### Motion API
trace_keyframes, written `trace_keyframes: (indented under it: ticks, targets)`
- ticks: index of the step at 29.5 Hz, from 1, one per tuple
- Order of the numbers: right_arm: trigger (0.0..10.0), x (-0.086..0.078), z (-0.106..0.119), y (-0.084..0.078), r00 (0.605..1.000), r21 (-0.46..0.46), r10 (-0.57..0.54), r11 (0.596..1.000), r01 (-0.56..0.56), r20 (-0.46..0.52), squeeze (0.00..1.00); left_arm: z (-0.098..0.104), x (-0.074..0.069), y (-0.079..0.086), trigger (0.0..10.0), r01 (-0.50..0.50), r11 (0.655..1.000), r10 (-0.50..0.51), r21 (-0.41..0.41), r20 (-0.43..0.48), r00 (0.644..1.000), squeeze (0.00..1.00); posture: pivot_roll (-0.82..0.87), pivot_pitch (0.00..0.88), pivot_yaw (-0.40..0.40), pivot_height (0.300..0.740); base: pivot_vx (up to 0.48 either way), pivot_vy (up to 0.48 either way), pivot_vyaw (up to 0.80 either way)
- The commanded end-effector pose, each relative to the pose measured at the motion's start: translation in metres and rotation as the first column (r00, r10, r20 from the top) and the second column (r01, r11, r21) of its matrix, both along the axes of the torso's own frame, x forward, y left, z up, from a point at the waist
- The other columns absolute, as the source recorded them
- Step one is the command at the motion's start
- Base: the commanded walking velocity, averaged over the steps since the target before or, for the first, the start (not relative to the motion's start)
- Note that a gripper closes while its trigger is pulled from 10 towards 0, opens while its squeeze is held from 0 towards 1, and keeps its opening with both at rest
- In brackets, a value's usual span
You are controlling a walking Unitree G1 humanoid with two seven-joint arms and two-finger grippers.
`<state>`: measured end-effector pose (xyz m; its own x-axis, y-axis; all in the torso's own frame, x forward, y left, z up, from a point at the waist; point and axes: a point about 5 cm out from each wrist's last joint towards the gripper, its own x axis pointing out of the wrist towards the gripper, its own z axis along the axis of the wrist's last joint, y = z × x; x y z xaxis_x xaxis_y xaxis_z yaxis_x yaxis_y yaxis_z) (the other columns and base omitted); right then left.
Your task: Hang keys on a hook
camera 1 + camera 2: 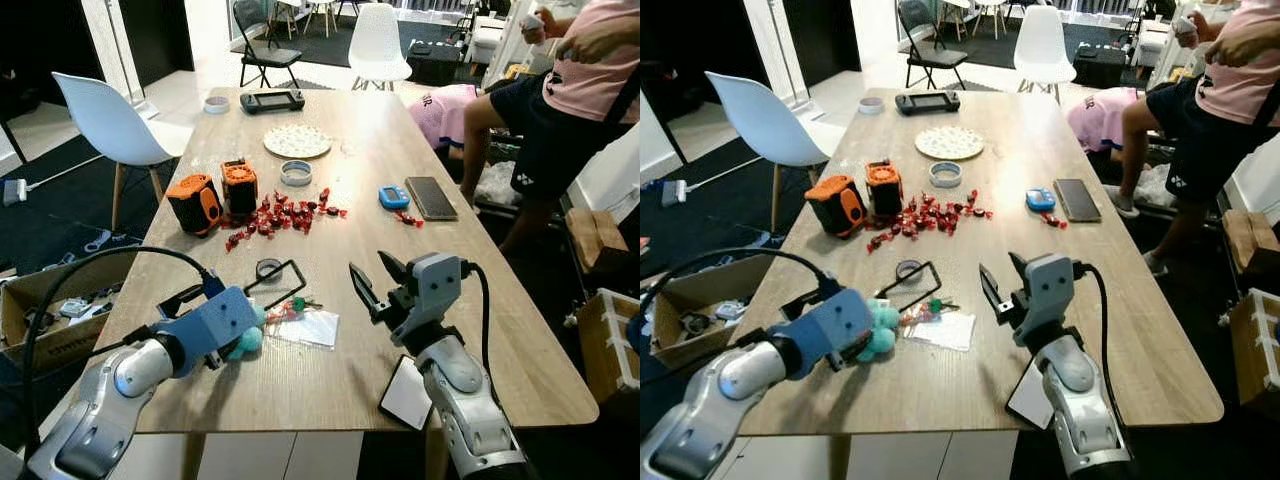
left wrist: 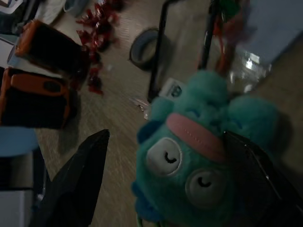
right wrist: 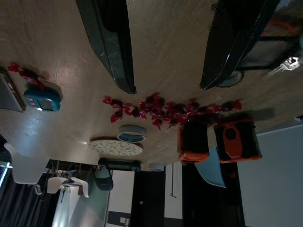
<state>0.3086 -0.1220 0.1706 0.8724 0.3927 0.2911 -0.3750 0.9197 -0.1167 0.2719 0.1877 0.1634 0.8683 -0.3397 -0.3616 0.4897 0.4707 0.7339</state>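
1. I am reaching my left gripper (image 2: 161,189) low over the near part of the table (image 1: 480,300), its fingers spread wide on either side of the teal plush (image 2: 203,161), not yet closing on it
2. The plush is lying on the wood with the keys (image 1: 295,305) just beyond it, beside a clear bag (image 1: 310,327) and a black wire hook (image 1: 278,280)
3. I am holding my right gripper (image 1: 372,275) above the table to the right of the bag, fingers wide apart and gripping nothing
4. A white card (image 1: 407,393) is lying near the table's front edge under my right arm
5. Farther off, red candies (image 1: 280,215) are lying scattered beside two orange boxes (image 1: 215,195)
6. A person (image 1: 570,90) is standing at the far right of the table
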Motion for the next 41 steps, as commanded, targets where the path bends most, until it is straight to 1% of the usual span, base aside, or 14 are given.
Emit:
trace_keyframes:
  ticks: [1,8,10,12,14,15,17,20,25,26,32,35,38,41]
  targets:
    - [10.0,-0.001,-0.004,-0.005,1.0,0.005,-0.013,1.0,0.013,-0.019,0.0,-0.014,-0.007,0.009,10.0,0.018,0.997,-0.012,0.076,-0.078,0.997,1.0,0.12,0.118,-0.019,0.74,0.0,0.0,0.0]
    - [10.0,0.0,-0.003,-0.003,1.0,0.006,-0.007,1.0,0.008,-0.02,0.0,-0.019,-0.007,0.004,10.0,0.036,0.996,-0.03,0.084,-0.076,0.997,0.52,0.12,0.118,-0.022,0.74,0.0,0.0,0.0]
    - [10.0,0.001,-0.003,-0.002,1.0,0.006,-0.005,1.0,0.005,-0.018,0.0,-0.027,-0.01,-0.003,10.0,0.047,0.996,-0.04,0.073,-0.097,0.995,0.0,0.12,0.118,-0.026,0.74,0.0,0.0,0.0]
    - [10.0,0.001,-0.003,-0.002,1.0,0.006,-0.005,1.0,0.005,-0.018,0.0,-0.027,-0.01,-0.003,10.0,0.047,0.996,-0.04,0.073,-0.097,0.995,0.0,0.12,0.118,-0.026,0.74,0.0,0.0,0.0]
    - [10.0,0.001,-0.002,-0.003,1.0,0.006,-0.004,1.0,0.005,-0.017,0.0,-0.032,-0.013,-0.007,5.0,0.054,0.997,-0.047,0.059,-0.115,0.992,0.0,0.12,0.121,-0.027,0.74,0.0,0.0,0.0]
    - [10.0,0.001,-0.002,-0.003,1.0,0.006,-0.004,1.0,0.005,-0.017,0.0,-0.032,-0.013,-0.007,5.0,0.054,0.997,-0.047,0.059,-0.115,0.992,0.0,0.12,0.121,-0.027,0.74,0.0,0.0,0.0]
    - [10.0,0.001,-0.002,-0.003,1.0,0.007,-0.004,1.0,0.004,-0.018,0.0,-0.032,-0.013,-0.006,0.8,0.045,0.998,-0.039,0.047,-0.11,0.993,0.0,0.12,0.124,-0.028,0.74,0.0,0.0,0.0]
    - [10.0,0.001,-0.002,-0.003,1.0,0.007,-0.004,1.0,0.004,-0.019,0.0,-0.031,-0.012,-0.006,0.0,0.039,0.998,-0.035,0.04,-0.105,0.994,0.0,0.12,0.124,-0.028,0.74,0.0,0.0,0.0]
    - [10.0,0.002,-0.002,-0.003,1.0,0.007,-0.004,1.0,0.005,-0.02,0.0,-0.025,-0.009,-0.006,2.1,0.014,1.0,-0.015,-0.011,-0.081,0.997,0.0,0.12,0.124,-0.029,0.74,0.0,0.0,0.0]
    - [10.0,0.002,-0.002,-0.003,1.0,0.007,-0.005,1.0,0.005,-0.019,0.0,-0.014,-0.005,-0.01,10.0,0.005,0.995,-0.007,-0.102,-0.022,1.0,0.0,0.13,0.125,-0.03,0.74,0.0,0.0,0.0]
    - [10.0,0.003,-0.001,-0.003,1.0,0.01,-0.008,1.0,0.008,-0.014,0.0,0.015,0.001,-0.019,10.0,0.034,0.959,0.004,-0.282,0.132,0.991,0.0,0.13,0.124,-0.031,0.74,0.0,0.0,0.0]
    - [10.0,0.012,0.021,-0.014,0.998,0.236,-0.057,0.97,0.061,-0.023,0.0,0.072,0.004,-0.039,10.0,0.151,0.854,0.076,-0.497,0.408,0.91,0.0,0.13,0.121,-0.03,0.74,0.0,0.0,0.0]
    - [10.0,0.016,0.031,-0.02,0.998,0.346,-0.053,0.936,0.061,-0.031,0.0,0.081,0.002,-0.048,10.0,0.194,0.793,0.071,-0.578,0.404,0.912,0.0,0.13,0.12,-0.029,0.74,0.0,0.0,0.0]
    - [10.0,0.015,0.049,-0.018,1.0,0.43,0.013,0.903,-0.016,0.01,0.0,0.086,-0.004,-0.066,10.0,0.253,0.606,-0.018,-0.754,0.305,0.952,0.0,0.13,0.116,-0.026,0.74,0.0,0.0,0.0]
